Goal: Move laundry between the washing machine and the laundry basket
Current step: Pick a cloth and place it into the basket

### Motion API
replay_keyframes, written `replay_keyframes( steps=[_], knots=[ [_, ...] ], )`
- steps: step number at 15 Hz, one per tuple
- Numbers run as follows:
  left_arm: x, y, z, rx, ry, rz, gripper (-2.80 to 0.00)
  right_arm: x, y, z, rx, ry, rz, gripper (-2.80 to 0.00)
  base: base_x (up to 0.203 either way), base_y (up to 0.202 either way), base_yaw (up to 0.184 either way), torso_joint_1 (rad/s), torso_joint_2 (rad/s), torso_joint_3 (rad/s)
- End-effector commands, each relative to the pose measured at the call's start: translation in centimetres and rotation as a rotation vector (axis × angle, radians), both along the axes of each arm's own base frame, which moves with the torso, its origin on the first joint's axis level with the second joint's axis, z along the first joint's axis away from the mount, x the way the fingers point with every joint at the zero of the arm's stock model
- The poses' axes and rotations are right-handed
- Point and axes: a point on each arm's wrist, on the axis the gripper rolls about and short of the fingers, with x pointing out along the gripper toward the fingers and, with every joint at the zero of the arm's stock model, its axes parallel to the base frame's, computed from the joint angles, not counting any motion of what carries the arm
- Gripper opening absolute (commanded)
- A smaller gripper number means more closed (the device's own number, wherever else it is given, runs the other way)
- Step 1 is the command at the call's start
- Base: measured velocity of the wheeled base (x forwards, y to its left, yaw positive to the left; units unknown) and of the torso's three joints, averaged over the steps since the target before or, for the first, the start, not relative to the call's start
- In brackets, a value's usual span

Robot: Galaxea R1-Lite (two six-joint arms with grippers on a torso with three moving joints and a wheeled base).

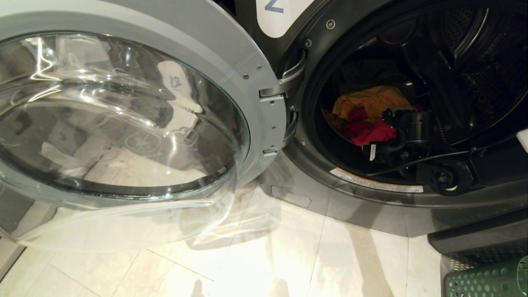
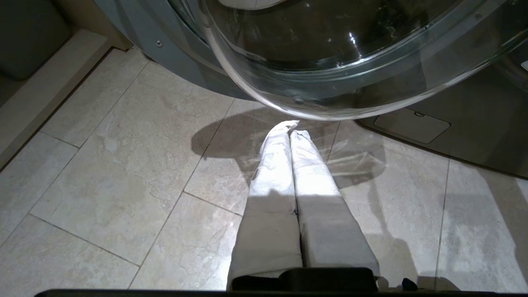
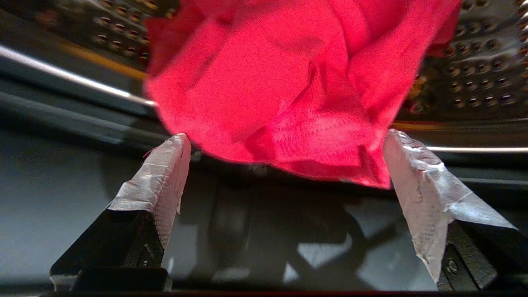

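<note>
Head view, left to right: round glass door with grey plastic ring (image 1: 123, 123) swung fully open, filling the left half, hinged at its right edge to the dark grey front-loading washing machine (image 1: 371, 210). White label with a blue 2 (image 1: 276, 14) sits at the top, directly above the hinge. Pale beige tiled floor (image 1: 268, 264) below.

Drum opening is right of centre. Inside: crumpled orange-yellow cloth (image 1: 371, 101) at the back, crumpled red cloth (image 1: 367, 130) in front of it, touching. Right gripper (image 1: 402, 123) is inside the drum, just right of the red cloth. Green perforated plastic laundry basket (image 1: 486, 280): only a corner shows, bottom right, on the floor beside the machine front.

Left wrist view: left gripper (image 2: 291, 130) hangs over the floor under the bulge of the glass door, white-taped fingers (image 2: 272, 173) pressed together, nothing between them.

Right wrist view: right gripper's taped fingers (image 3: 165, 165) spread wide, red cloth hanging in the gap at the tips. Cloth edge meets both tips; whether that is contact, can't tell. No pinch. Perforated steel drum wall (image 3: 474, 74) behind.
</note>
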Motion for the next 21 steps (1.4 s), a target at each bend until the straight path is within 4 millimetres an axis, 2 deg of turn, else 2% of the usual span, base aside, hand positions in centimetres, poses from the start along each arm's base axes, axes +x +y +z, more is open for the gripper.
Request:
replay_keyframes(
  steps=[1,6,7,12,15,17,21],
  knots=[
    [0.3,0.0,-1.1,0.001,0.04,0.001,-2.8,1.9,0.1,-1.2,0.003,-0.006,-0.009,0.0,0.0,0.0,0.0,0.0,0.0,0.0],
    [0.3,0.0,-1.1,0.002,0.039,0.001,-2.8,4.3,0.5,-1.6,0.006,-0.045,-0.011,0.0,0.0,0.0,0.0,0.0,0.0,0.0],
    [0.3,0.0,-1.1,0.002,0.039,0.001,-2.8,4.4,0.5,-1.6,0.005,-0.045,-0.012,-2.8,0.0,0.0,0.0,0.0,0.0,0.0],
    [0.3,0.0,-1.1,0.002,0.039,0.001,-2.8,4.1,0.4,-1.2,0.011,-0.057,-0.015,-2.8,0.0,0.0,0.0,0.0,0.0,0.0],
    [0.3,0.0,-1.1,0.002,0.04,0.0,-2.8,2.5,0.1,0.8,0.013,-0.086,-0.013,-2.8,0.0,0.0,0.0,0.0,0.0,0.0],
    [0.3,0.0,-1.1,0.003,0.04,0.0,-2.8,-0.3,-0.2,2.2,0.001,-0.083,0.0,-2.8,0.0,0.0,0.0,0.0,0.0,0.0],
    [0.3,0.0,-1.1,0.005,0.041,0.0,-2.8,-7.6,-0.7,4.2,0.007,-0.113,0.039,-2.8,0.0,0.0,0.0,0.0,0.0,0.0]
  ],
)
